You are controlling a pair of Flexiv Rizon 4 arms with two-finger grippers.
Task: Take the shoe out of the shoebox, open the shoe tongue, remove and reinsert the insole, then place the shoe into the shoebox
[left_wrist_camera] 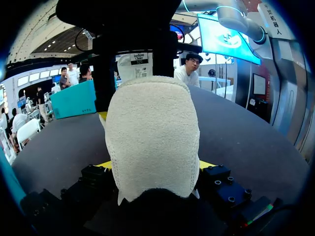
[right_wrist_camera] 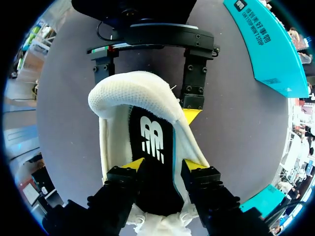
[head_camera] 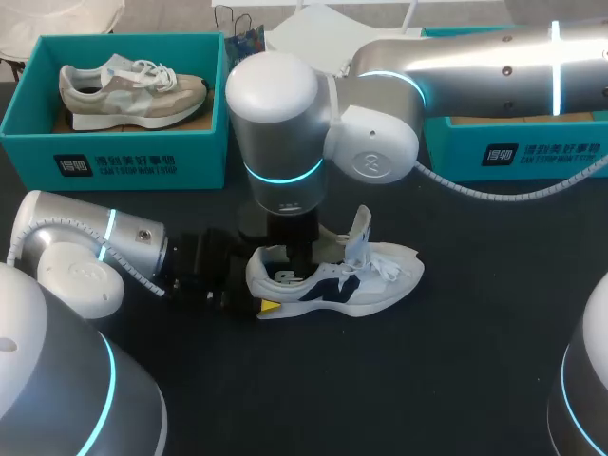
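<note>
A white shoe (head_camera: 370,285) with dark panels lies on its sole on the black table, its tongue (head_camera: 359,228) pulled up. My left gripper (head_camera: 258,293) clasps the heel from the left, one yellow-tipped finger on each side. In the left wrist view the white heel (left_wrist_camera: 152,132) fills the space between those fingers. My right gripper (head_camera: 296,271) reaches down into the shoe's mouth. In the right wrist view its fingertips (right_wrist_camera: 133,166) stand apart over the black insole (right_wrist_camera: 155,147), which lies flat inside the shoe (right_wrist_camera: 123,93).
A teal shoebox (head_camera: 123,161) at the back left holds a beige shoe (head_camera: 133,90). A second teal box (head_camera: 513,152) stands at the back right, under my right arm. Bare black table lies in front of the shoe.
</note>
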